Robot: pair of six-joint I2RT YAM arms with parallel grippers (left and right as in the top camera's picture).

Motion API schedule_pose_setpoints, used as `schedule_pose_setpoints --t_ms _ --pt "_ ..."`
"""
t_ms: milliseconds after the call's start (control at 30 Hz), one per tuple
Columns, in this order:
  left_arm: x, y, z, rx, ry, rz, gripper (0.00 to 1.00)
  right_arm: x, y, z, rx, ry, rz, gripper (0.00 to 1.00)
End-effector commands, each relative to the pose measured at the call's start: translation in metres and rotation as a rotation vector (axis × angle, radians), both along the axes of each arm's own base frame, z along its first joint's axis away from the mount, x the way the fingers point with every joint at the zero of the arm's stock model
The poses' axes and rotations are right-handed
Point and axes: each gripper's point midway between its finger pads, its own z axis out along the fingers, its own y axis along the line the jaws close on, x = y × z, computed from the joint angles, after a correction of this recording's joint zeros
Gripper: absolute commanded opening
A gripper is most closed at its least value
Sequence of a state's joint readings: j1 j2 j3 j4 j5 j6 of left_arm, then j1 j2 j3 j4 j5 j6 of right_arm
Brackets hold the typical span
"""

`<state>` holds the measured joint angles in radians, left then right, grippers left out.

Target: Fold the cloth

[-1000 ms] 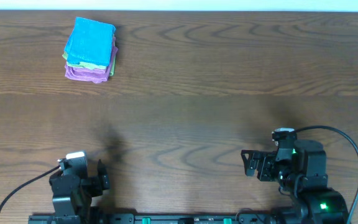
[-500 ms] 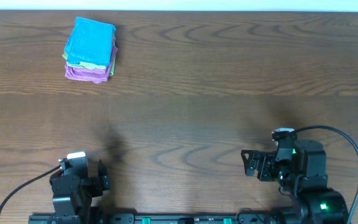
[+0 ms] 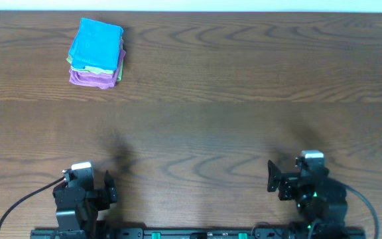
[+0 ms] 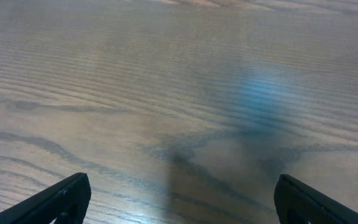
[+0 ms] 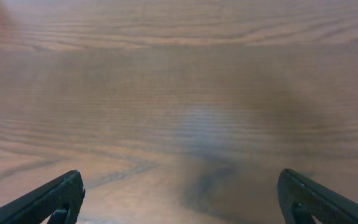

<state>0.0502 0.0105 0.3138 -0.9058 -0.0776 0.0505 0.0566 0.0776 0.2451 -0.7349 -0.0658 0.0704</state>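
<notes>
Both hands sat at the near edge; the cloth stack lay far left.
The left hand (image 4: pixel 182 190) and the right hand (image 5: pixel 179 183) each had black fingers spread wide over the brown wooden desk (image 3: pixel 244 99), gripping nothing. The folded blue terry cloth (image 3: pixel 97 44) lay far left, atop a green cloth (image 3: pixel 95 69) and a purple cloth (image 3: pixel 95 78), well apart from both hands.

One stack of cloths (image 3: pixel 96 53), two claws (image 4: pixel 180 196) (image 5: pixel 180 193), one table (image 3: pixel 244 99)
</notes>
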Motion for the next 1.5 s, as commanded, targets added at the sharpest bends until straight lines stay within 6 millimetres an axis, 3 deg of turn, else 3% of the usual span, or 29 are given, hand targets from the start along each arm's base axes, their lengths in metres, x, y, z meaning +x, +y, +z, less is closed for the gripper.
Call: schedule_pose_setpoints --t_ms 0,200,1467 --pt "-0.005 -0.001 -0.011 0.005 0.039 -0.011 0.95 0.001 -0.006 -0.008 -0.079 -0.026 0.016 0.99" --pt "-0.005 -0.001 -0.011 0.005 0.040 -0.011 0.95 0.000 -0.009 -0.024 -0.103 -0.003 0.009 0.99" --pt "-0.005 -0.001 -0.011 0.005 0.040 -0.011 0.95 0.000 -0.009 -0.024 -0.104 -0.003 0.007 0.99"
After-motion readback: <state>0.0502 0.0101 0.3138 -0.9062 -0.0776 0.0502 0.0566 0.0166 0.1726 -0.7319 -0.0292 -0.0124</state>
